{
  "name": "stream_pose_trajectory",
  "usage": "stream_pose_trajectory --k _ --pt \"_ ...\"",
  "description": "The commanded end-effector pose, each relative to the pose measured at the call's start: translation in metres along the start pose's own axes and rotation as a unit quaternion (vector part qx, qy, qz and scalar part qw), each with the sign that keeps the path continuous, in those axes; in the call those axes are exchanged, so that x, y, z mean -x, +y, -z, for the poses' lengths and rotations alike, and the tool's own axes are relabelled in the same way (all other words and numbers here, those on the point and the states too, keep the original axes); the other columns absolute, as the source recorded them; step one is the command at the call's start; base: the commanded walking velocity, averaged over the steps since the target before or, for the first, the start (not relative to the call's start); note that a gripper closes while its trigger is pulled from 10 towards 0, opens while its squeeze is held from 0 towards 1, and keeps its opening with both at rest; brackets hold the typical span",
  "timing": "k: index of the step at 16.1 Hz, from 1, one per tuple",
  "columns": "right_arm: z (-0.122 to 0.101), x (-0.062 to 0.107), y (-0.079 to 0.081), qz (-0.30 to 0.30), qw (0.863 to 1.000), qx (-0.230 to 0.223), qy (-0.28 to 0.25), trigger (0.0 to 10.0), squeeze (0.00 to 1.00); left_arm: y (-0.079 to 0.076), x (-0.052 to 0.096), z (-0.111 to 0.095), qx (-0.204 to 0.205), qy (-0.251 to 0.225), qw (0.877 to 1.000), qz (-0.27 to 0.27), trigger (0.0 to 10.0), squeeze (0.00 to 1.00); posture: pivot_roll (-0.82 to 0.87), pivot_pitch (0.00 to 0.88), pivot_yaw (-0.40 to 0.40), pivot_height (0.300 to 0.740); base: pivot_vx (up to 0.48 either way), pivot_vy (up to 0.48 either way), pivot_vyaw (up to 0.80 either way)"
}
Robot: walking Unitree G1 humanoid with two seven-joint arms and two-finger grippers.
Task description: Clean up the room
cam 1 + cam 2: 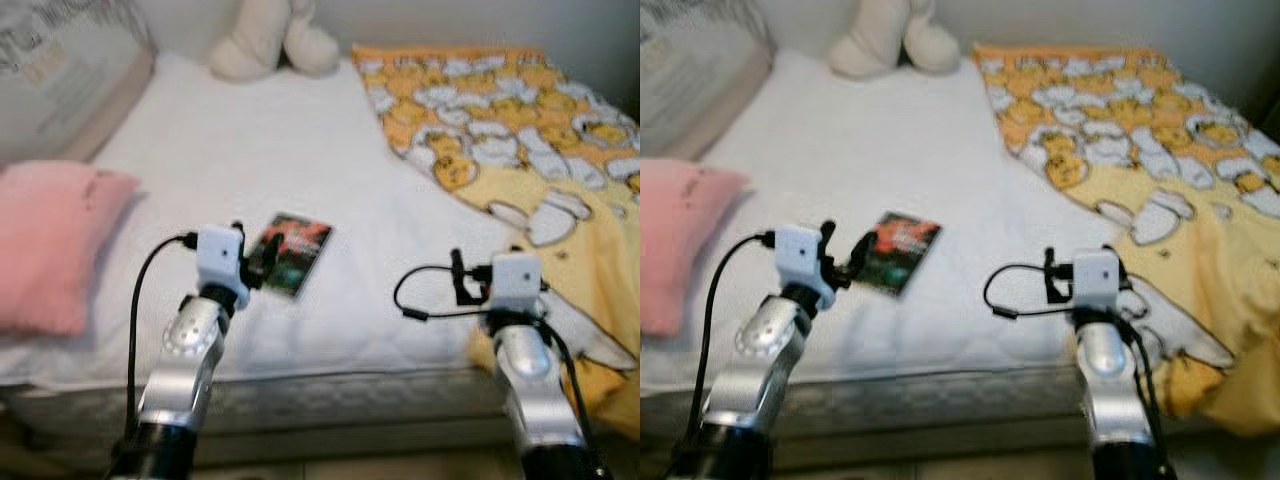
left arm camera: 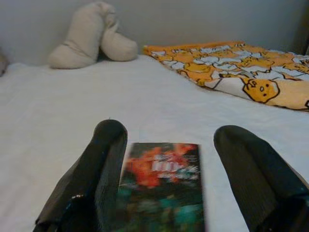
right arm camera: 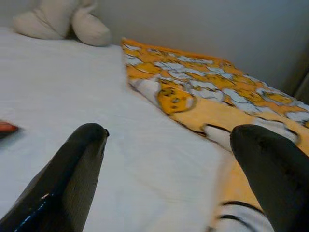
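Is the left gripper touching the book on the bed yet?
Cannot tell. In the left wrist view the left gripper is open, its fingers straddling the book lying flat on the bed, but blur hides any gap or contact at the left finger's edge.

A dark red-and-green book lies flat on the white bed.
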State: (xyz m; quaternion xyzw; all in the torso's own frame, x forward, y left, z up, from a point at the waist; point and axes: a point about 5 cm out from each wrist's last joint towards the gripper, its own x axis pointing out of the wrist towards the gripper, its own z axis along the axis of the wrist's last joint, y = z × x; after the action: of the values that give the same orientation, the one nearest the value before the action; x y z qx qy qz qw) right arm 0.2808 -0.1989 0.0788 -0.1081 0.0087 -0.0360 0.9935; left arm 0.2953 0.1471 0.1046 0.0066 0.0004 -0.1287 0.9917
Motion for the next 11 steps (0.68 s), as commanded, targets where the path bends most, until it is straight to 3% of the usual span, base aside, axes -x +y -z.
stream_pose_trajectory --k 1,4,6,11 --pt "-0.0032 -0.0001 0.0082 -0.015 1.000 -0.008 -0.006 10.0 0.00 0.0081 0.0020 0.0000 0.002 0.005 1.000 -0.008 10.0 0.00 -0.01 0.000 0.013 0.740 0.000 0.439 0.00" --pt "-0.0003 0.0038 0.0110 -0.018 1.000 -0.011 -0.001 10.0 0.00 0.0078 -0.0062 -0.0045 -0.035 0.007 0.999 -0.006 10.0 0.00 -0.02 0.000 0.020 0.740 0.000 0.146 0.00" --pt "0.0006 0.0051 0.0101 -0.017 1.000 -0.011 0.001 10.0 0.00 0.0090 -0.0067 -0.0059 -0.036 0.005 0.999 -0.002 10.0 0.00 -0.02 0.000 0.023 0.740 0.000 0.000 0.00" --pt "0.0023 0.0098 0.0069 -0.011 1.000 -0.015 0.004 10.0 0.00 0.0002 -0.0063 -0.0027 -0.023 0.008 1.000 0.013 10.0 0.00 -0.04 0.000 0.030 0.740 0.480 0.000 0.00"
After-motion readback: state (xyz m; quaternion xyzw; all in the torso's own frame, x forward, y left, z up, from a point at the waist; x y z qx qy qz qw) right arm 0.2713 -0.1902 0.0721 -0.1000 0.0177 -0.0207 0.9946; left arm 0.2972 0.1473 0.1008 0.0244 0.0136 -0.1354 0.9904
